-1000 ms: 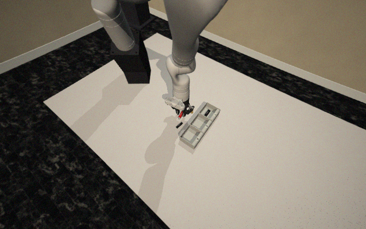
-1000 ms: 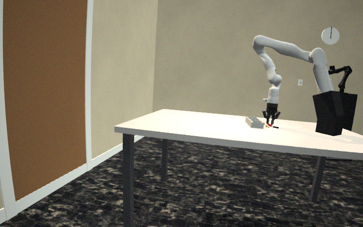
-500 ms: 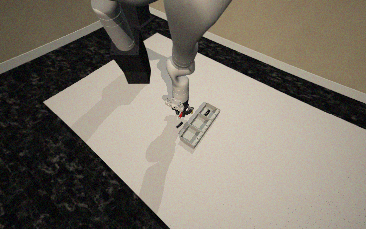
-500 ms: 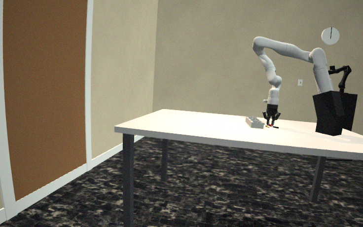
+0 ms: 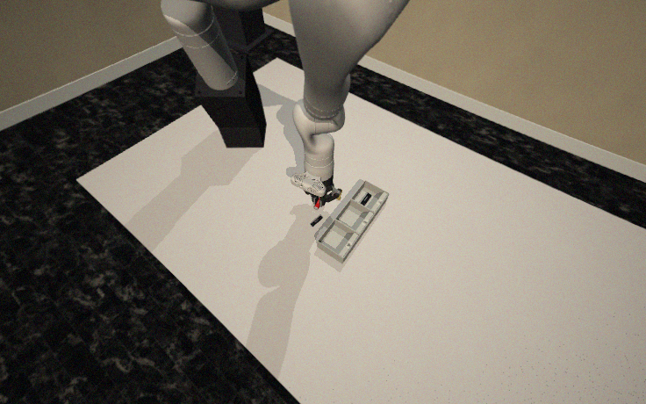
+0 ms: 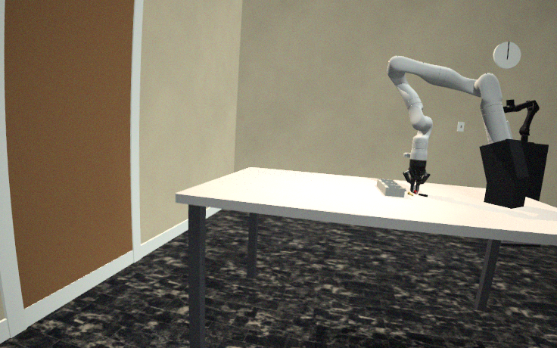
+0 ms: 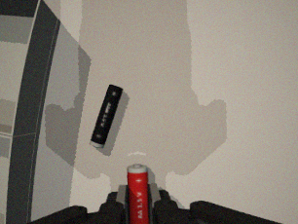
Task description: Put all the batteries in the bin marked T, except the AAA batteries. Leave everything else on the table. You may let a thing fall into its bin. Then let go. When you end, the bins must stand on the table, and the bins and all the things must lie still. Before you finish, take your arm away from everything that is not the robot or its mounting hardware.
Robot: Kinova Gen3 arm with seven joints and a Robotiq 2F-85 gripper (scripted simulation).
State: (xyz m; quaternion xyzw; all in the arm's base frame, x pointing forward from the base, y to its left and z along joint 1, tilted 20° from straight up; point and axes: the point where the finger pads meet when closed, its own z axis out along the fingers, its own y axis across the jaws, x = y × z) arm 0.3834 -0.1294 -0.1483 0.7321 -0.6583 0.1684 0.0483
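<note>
My gripper is low over the table and shut on a red battery, which lies lengthwise between the fingertips; it shows as a red speck under the hand in the top view and in the exterior view. A black battery lies on the table just ahead of the fingers, beside the bin row; it also shows in the top view. The grey three-compartment bin row stands right of the gripper in the top view. Its far compartment holds a black battery. The bin letters cannot be read.
A small yellow thing lies on the table between the gripper and the bin row's far end. The arm's black base stands at the table's back. The bin wall is close on the left in the wrist view.
</note>
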